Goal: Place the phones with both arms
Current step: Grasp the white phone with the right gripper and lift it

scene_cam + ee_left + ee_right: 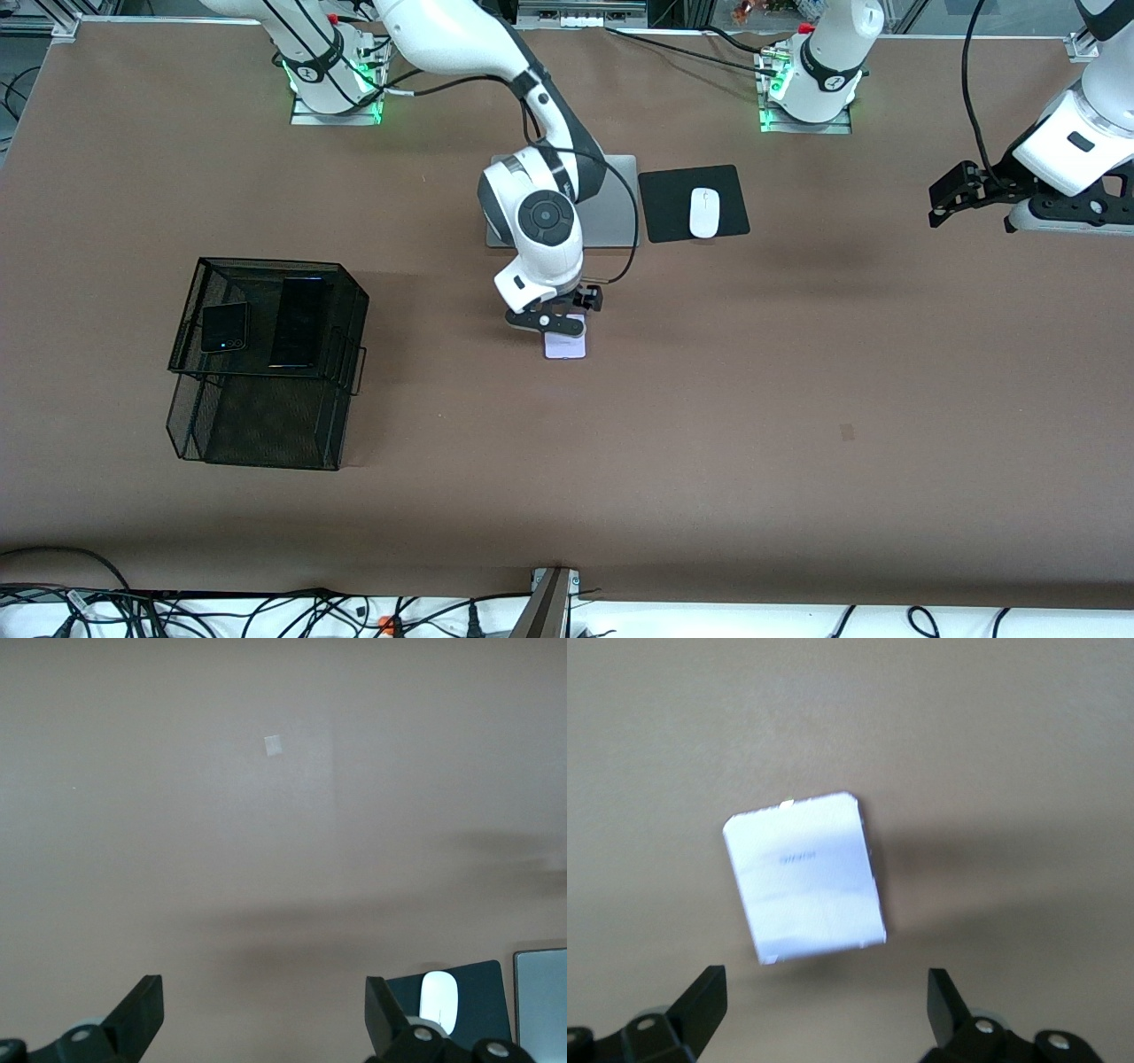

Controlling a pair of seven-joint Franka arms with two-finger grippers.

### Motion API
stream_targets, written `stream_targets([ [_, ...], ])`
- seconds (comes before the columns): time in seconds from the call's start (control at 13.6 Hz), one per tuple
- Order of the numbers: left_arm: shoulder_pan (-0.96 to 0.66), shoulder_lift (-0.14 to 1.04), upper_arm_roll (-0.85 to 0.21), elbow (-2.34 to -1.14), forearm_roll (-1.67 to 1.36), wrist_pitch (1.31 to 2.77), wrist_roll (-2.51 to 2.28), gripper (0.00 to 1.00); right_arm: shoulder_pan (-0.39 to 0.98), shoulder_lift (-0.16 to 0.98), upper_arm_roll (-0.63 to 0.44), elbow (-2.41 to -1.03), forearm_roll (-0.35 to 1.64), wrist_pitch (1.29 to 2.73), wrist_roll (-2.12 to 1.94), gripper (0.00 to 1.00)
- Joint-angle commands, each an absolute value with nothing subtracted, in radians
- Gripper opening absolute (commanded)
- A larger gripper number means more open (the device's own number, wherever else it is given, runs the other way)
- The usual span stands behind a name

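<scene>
**Q:** Where were the phones seen, taking the laptop as the landmark?

**A:** The pale lilac-white flip phone (565, 346) was seen lying flat on the brown table (797, 399), nearer to the front camera than the silver laptop (611, 208). The black flip phone (223, 327) and the long black slab (298, 321) were found side by side in the upper tier of a black mesh tray (266, 363), well away from the laptop toward the right arm's end of the table.

**Q:** How were the grippers placed?

**A:** The right gripper (558, 321) was held just over the lilac-white phone's edge, its fingers (700, 1001) spread apart and nothing gripped. The laptop was partly hidden by that arm's wrist. The left gripper (952, 197) was hung over bare table well off from the laptop toward the left arm's end, fingers (142, 1010) also apart, the arm waiting.

**Q:** What else was nearby?

**A:** A white mouse (704, 213) on a black pad (735, 190) was seen just beside the laptop.
</scene>
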State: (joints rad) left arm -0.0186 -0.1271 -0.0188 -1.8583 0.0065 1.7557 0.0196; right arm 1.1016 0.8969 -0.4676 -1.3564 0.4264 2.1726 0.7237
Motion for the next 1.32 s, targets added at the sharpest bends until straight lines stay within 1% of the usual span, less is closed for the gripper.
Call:
stream_targets([
  [0.0,-0.026,-0.081,-0.017,-1.790,-0.006,1.733,0.032,1.00,1.100,0.943,-0.466,-1.330,0.396,2.219,0.691,1.00],
  [0.22,-0.026,-0.078,-0.041,-1.783,-0.006,1.724,0.026,1.00,1.100,0.974,-0.463,-1.331,0.397,2.279,0.655,1.00],
  [0.37,-0.028,-0.058,-0.046,-1.738,-0.006,1.717,0.025,1.00,1.098,0.976,-0.446,-1.331,0.397,2.305,0.652,1.00],
  [0.51,-0.025,-0.058,-0.051,-1.736,-0.006,1.660,0.009,1.00,1.098,0.977,-0.445,-1.328,0.397,2.307,0.643,1.00],
  [0.73,-0.014,-0.054,-0.048,-1.738,-0.005,1.643,-0.031,1.00,1.098,0.996,-0.445,-1.333,0.397,2.342,0.632,1.00],
  [0.88,-0.011,-0.028,-0.046,-1.741,-0.006,1.625,-0.009,1.00,1.098,1.000,-0.445,-1.333,0.396,2.349,0.629,1.00],
  [0.95,-0.011,-0.028,-0.045,-1.744,-0.008,1.608,0.029,1.00,1.097,0.999,-0.445,-1.333,0.397,2.349,0.623,0.85],
  [1.03,-0.012,-0.018,-0.046,-1.743,-0.012,1.591,0.073,1.00,1.098,0.997,-0.445,-1.332,0.400,2.347,0.623,0.33],
  [1.1,-0.009,-0.015,-0.046,-1.746,-0.017,1.565,0.090,1.00,1.098,0.993,-0.445,-1.330,0.400,2.339,0.623,0.01],
  [1.25,-0.003,0.009,-0.043,-1.744,-0.026,1.555,0.103,1.00,1.097,0.968,-0.448,-1.325,0.405,2.306,0.626,0.00],
])
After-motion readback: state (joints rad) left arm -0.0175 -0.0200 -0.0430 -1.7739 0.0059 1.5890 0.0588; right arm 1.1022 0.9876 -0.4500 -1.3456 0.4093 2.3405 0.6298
